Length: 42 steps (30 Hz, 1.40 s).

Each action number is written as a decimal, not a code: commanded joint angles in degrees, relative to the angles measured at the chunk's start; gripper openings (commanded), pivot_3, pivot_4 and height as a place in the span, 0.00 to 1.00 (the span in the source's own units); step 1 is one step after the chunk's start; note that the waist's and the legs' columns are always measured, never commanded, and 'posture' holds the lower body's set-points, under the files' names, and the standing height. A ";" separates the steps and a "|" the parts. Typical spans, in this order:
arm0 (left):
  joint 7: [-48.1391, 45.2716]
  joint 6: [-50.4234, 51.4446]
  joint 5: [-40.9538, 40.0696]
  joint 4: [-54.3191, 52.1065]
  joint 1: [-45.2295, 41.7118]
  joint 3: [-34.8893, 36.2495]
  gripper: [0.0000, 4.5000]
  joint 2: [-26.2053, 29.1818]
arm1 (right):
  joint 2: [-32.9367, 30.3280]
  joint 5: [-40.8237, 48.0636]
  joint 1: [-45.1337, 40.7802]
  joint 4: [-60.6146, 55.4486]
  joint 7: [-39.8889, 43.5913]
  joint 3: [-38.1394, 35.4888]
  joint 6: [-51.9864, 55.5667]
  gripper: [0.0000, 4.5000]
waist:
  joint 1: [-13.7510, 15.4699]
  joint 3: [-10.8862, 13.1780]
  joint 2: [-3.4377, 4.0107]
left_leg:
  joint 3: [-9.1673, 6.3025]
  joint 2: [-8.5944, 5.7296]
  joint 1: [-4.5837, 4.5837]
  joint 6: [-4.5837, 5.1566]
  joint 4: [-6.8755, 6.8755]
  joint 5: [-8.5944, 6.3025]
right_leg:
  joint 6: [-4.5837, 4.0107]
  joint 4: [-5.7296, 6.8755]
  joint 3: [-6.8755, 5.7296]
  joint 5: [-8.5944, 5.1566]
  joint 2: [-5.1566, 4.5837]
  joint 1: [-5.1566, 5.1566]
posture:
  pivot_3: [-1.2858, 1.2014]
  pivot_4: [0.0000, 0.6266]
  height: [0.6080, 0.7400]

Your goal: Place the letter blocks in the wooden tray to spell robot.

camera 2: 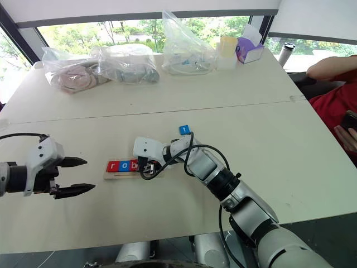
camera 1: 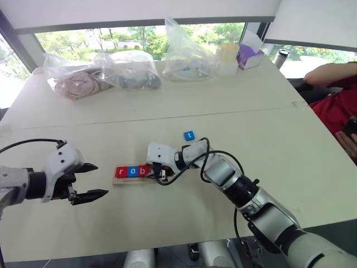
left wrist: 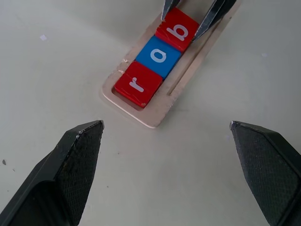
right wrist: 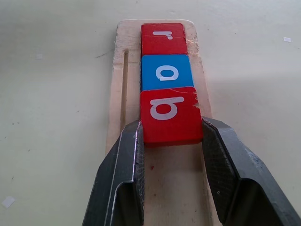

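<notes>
The wooden tray [camera 1: 119,180] lies on the white table in front of me. In its groove sit three letter blocks side by side: a red r [right wrist: 163,36], a blue o [right wrist: 166,71] and a red b [right wrist: 170,113]. My right gripper [right wrist: 171,125] is shut on the b block, one finger on each side of it, with the block resting in the tray. A blue t block [camera 1: 189,135] lies loose on the table behind my right wrist. My left gripper [camera 1: 100,180] hovers open just left of the tray's r end, holding nothing.
Several clear plastic bags [camera 1: 100,75] of items, a purple box [camera 1: 249,56] and a dark cup [camera 1: 281,57] stand along the far table edge. A person in red [camera 1: 337,106] sits at the right. A seam [camera 1: 223,110] crosses the tabletop.
</notes>
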 commanded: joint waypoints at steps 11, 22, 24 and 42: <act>1.53 -1.72 1.03 0.51 -1.97 -2.26 1.00 -0.11 | 2.92 2.68 -2.83 -2.53 -3.25 -7.27 4.96 0.99 | -0.03 0.00 0.00 | 0.00 0.00 0.04 0.00 0.00 0.00 | -0.02 0.10 0.01 -0.04 0.00 -0.01 | 0.52 0.24 1.00; 1.24 -2.34 1.16 1.56 -3.30 -3.23 1.00 0.14 | -3.08 0.37 -0.33 -10.19 -8.91 -12.93 2.84 0.99 | 0.10 0.00 0.00 | -0.02 -0.02 -0.05 -0.01 -0.01 0.00 | 0.01 0.10 0.00 -0.03 -0.03 -0.06 | 0.52 0.24 1.00; 1.04 -2.07 0.71 1.37 -3.62 -3.20 1.00 0.15 | -5.77 -0.70 1.66 -11.48 -9.62 -13.14 1.68 0.99 | 0.07 0.00 0.00 | -0.02 -0.04 -0.08 -0.01 0.00 0.00 | -0.01 0.09 0.00 -0.05 -0.05 -0.07 | 0.52 0.24 1.00; 4.13 -1.09 -0.65 2.24 -12.29 -7.77 1.00 -2.60 | -0.11 5.72 17.77 -32.04 -25.94 -19.87 37.64 0.99 | -0.01 -0.01 -0.01 | -0.06 -0.02 -0.07 -0.01 -0.01 0.01 | 0.13 0.18 0.01 -0.18 0.02 -0.13 | 0.52 0.24 1.00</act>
